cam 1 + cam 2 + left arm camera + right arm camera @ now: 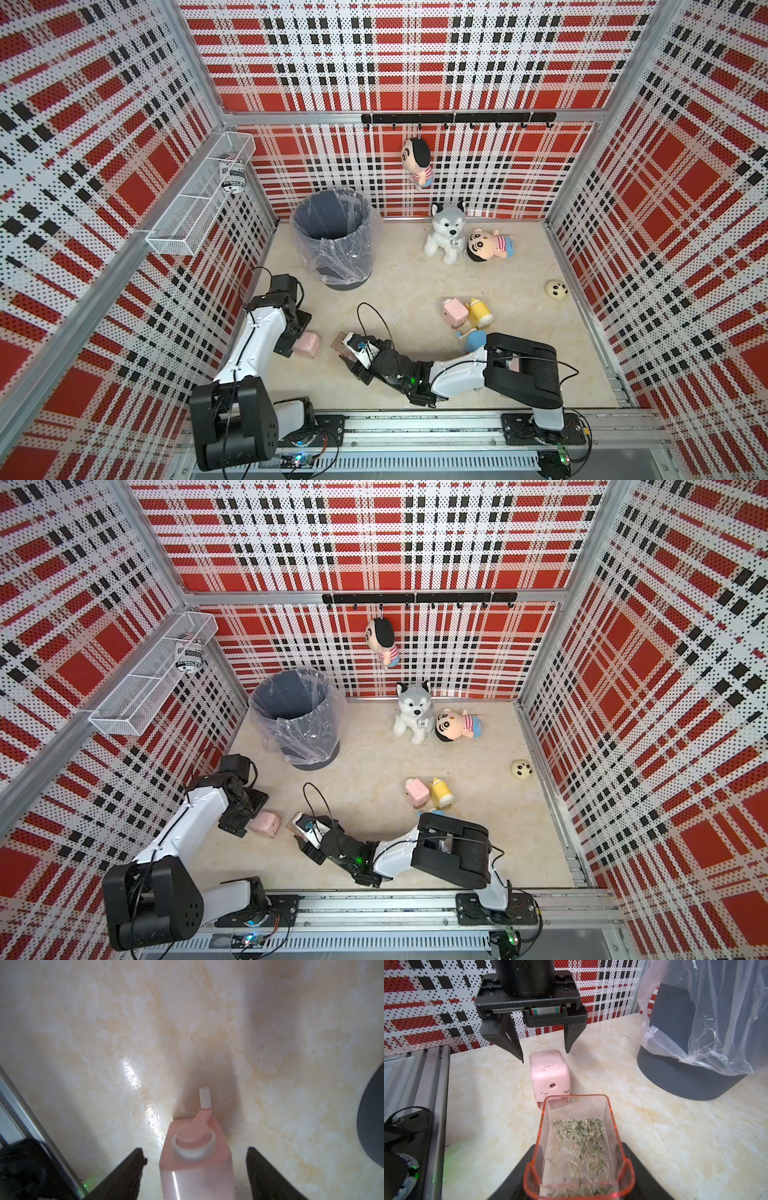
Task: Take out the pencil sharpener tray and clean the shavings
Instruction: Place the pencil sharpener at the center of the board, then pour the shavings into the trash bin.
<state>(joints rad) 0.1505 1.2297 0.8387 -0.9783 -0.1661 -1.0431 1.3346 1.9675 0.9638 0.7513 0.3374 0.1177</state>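
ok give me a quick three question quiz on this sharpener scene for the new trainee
1. True or false: the tray sits inside the pink sharpener.
2. What grips the tray? A the pink sharpener; B the right hand; C nothing.
3. Fill in: the tray holds pencil ___.

Key: 1 false; 2 B; 3 shavings.
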